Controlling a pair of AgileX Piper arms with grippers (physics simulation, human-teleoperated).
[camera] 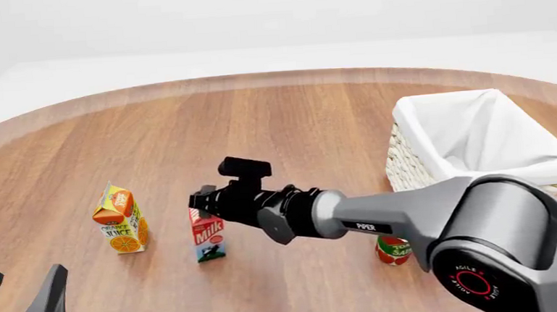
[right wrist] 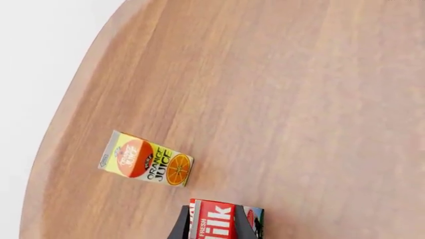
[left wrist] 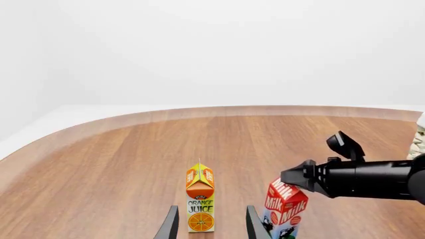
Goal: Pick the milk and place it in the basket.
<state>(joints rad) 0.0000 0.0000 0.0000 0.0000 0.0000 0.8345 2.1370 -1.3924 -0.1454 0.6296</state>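
We see a round-edged wooden counter (camera: 334,116) with warm brown grain, ringed by a pale floor and plain white walls. The basket (camera: 471,140) stands at the far right of the counter, its white cloth lining folded over woven sides. At the left stands the orange juice carton (camera: 120,219), upright. Just to its right, near the middle, the milk (camera: 207,236) stands upright on the counter, well apart from the basket. A tomato sauce can (camera: 393,250) sits near the basket's near side, partly hidden behind the right arm.

Our right gripper (camera: 202,202) reaches across from the right and sits at the milk's red top; in the right wrist view its dark fingers (right wrist: 179,226) flank the carton on both sides, closed against it. The long right arm lies between the milk and the basket in the front view. Our left gripper (camera: 21,295) waits at the near left corner, its fingers spread apart and holding nothing; its wrist view looks between them at the orange juice carton.
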